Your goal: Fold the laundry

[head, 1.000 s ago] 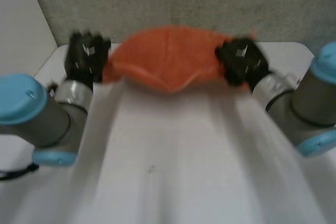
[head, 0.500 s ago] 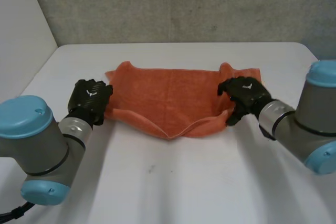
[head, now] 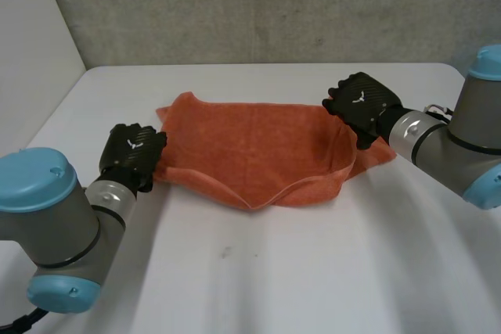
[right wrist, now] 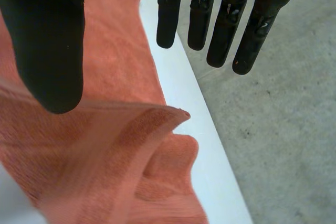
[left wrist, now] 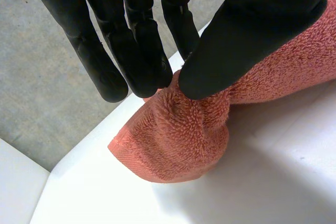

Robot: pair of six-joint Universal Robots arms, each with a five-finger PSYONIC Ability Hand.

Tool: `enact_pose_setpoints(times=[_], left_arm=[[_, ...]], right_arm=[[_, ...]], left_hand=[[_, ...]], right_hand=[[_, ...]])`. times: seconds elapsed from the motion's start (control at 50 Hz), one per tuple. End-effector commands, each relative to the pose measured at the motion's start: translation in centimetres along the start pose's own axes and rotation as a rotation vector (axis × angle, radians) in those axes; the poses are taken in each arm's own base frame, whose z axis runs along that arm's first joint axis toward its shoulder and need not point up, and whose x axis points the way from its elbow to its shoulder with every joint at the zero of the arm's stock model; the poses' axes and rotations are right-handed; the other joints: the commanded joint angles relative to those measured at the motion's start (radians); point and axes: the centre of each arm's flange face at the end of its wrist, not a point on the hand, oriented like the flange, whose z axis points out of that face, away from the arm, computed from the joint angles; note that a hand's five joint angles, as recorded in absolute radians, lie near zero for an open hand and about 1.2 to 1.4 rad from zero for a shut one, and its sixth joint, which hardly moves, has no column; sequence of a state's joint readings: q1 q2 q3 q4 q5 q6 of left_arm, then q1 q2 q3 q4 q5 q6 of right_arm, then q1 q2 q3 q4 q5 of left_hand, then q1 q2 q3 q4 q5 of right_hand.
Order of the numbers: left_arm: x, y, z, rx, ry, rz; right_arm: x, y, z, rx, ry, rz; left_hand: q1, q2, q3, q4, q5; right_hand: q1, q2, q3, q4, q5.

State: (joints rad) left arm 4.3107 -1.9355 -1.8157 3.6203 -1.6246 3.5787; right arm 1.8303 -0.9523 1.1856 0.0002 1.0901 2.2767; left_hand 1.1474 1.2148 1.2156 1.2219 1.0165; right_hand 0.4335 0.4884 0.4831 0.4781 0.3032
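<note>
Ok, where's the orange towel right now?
In the head view the orange towel lies on the table, toward its far edge; the left hand pinches its left corner, the right hand is open at its right end.

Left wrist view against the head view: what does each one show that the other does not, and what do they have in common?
Left wrist view: a close look at the left hand, with thumb and fingers pinching a bunched corner of the orange towel just above the white table. Head view: the whole towel spread across the table, its near edge raised toward the right end, and the right hand at that end. Shared: the left hand at the towel's left corner.
</note>
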Motion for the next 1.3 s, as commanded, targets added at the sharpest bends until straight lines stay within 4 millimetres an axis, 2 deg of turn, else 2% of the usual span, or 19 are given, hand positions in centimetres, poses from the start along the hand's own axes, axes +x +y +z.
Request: enact_pose_setpoints(times=[0.02, 0.14, 0.26, 0.3, 0.32, 0.34, 0.48, 0.52, 0.54, 0.58, 0.62, 0.7, 0.72, 0.8, 0.82, 0.84, 0.9, 1.06, 1.3], left_arm=[[0.0, 0.1, -0.1, -0.004, 0.002, 0.0], [0.0, 0.1, -0.1, -0.004, 0.002, 0.0], [-0.2, 0.2, 0.0, -0.005, -0.006, -0.001], [-0.3, 0.2, 0.0, -0.007, -0.008, -0.001], [-0.3, 0.2, 0.0, -0.007, -0.008, -0.001], [-0.4, 0.3, 0.1, -0.008, -0.011, -0.002], [-0.5, 0.6, 0.0, -0.023, -0.011, -0.002], [-0.2, 1.1, -0.4, -0.047, 0.007, 0.001], [-0.2, 1.1, -0.5, -0.047, 0.007, 0.001], [-0.1, 1.2, -0.6, -0.055, 0.013, 0.003], [0.0, 1.2, -0.6, -0.057, 0.017, 0.005], [-0.1, 1.2, -0.5, -0.055, 0.016, 0.004], [-0.3, 1.1, -0.4, -0.052, 0.012, 0.005], [-1.0, 1.0, 0.1, -0.048, -0.005, 0.004], [-1.0, 1.0, 0.1, -0.048, -0.005, 0.004], [-1.2, 1.1, 0.3, -0.047, -0.007, 0.003], [-1.6, 1.3, 0.8, -0.045, 0.001, 0.001], [-3.3, 2.5, 1.5, -0.056, 0.073, -0.027], [-5.7, 4.6, 0.3, -0.248, 0.137, -0.115]], right_arm=[[-0.9, 2.0, 1.9, -0.011, -0.022, -0.164], [-1.7, 3.0, 2.4, -0.017, -0.044, -0.172], [-3.0, 4.3, 2.9, -0.023, -0.076, -0.177], [-3.3, 4.6, 3.0, -0.023, -0.085, -0.191], [-3.4, 4.6, 3.0, -0.023, -0.085, -0.191], [-3.3, 4.6, 3.0, -0.018, -0.088, -0.195], [-2.3, 4.0, 2.2, -0.029, -0.063, -0.113], [-1.0, 3.8, 1.4, -0.073, -0.004, 0.029], [-1.0, 3.8, 1.4, -0.073, -0.003, 0.03], [1.2, 4.4, 0.2, -0.163, 0.123, 0.187], [2.0, 5.1, -0.4, -0.215, 0.186, 0.26], [2.8, 6.5, -1.5, -0.304, 0.284, 0.352], [3.0, 7.2, -2.1, -0.337, 0.313, 0.378], [2.4, 7.9, -3.0, -0.373, 0.31, 0.418], [2.4, 7.9, -3.1, -0.373, 0.31, 0.418], [2.0, 8.1, -3.2, -0.382, 0.3, 0.424], [1.5, 8.3, -3.3, -0.381, 0.294, 0.439], [1.3, 8.5, -3.4, -0.38, 0.299, 0.46], [1.3, 8.9, -3.3, -0.383, 0.304, 0.463]], left_hand=[[0.249, 0.182, 0.181, 0.174, 0.205], [0.249, 0.182, 0.181, 0.174, 0.205], [0.249, 0.182, 0.181, 0.174, 0.205], [0.249, 0.182, 0.181, 0.174, 0.205], [0.249, 0.182, 0.181, 0.174, 0.205], [0.249, 0.182, 0.181, 0.174, 0.205], [0.249, 0.182, 0.181, 0.174, 0.205], [0.249, 0.182, 0.181, 0.174, 0.205], [0.249, 0.182, 0.181, 0.174, 0.205], [0.249, 0.182, 0.181, 0.174, 0.205], [0.018, -0.049, -0.05, -0.056, -0.025], [-0.124, -0.191, -0.192, -0.198, -0.167], [-0.243, -0.31, -0.311, -0.317, -0.286], [-0.516, -0.583, -0.584, -0.59, -0.559], [-0.517, -0.584, -0.585, -0.592, -0.561], [-0.633, -0.701, -0.701, -0.708, -0.677], [-0.714, -0.781, -0.782, -0.788, -0.757], [-0.705, -0.772, -0.773, -0.779, -0.748], [-0.679, -0.746, -0.747, -0.753, -0.722]], right_hand=[[0.092, 0.037, 0.042, 0.047, 0.048], [0.098, 0.043, 0.048, 0.053, 0.053], [0.271, 0.216, 0.221, 0.226, 0.227], [0.709, 0.654, 0.659, 0.664, 0.665], [0.711, 0.656, 0.662, 0.667, 0.667], [0.96, 0.905, 0.911, 0.916, 0.916], [0.963, 0.908, 0.913, 0.918, 0.919], [0.963, 0.908, 0.913, 0.918, 0.919], [0.963, 0.908, 0.913, 0.918, 0.919], [0.963, 0.908, 0.913, 0.918, 0.919], [0.963, 0.908, 0.913, 0.918, 0.919], [0.963, 0.908, 0.913, 0.918, 0.919], [0.963, 0.908, 0.913, 0.918, 0.919], [0.963, 0.908, 0.913, 0.918, 0.919], [0.963, 0.908, 0.913, 0.918, 0.919], [0.963, 0.908, 0.913, 0.918, 0.919], [0.963, 0.908, 0.913, 0.918, 0.919], [0.963, 0.908, 0.913, 0.918, 0.919], [0.963, 0.908, 0.913, 0.918, 0.919]])
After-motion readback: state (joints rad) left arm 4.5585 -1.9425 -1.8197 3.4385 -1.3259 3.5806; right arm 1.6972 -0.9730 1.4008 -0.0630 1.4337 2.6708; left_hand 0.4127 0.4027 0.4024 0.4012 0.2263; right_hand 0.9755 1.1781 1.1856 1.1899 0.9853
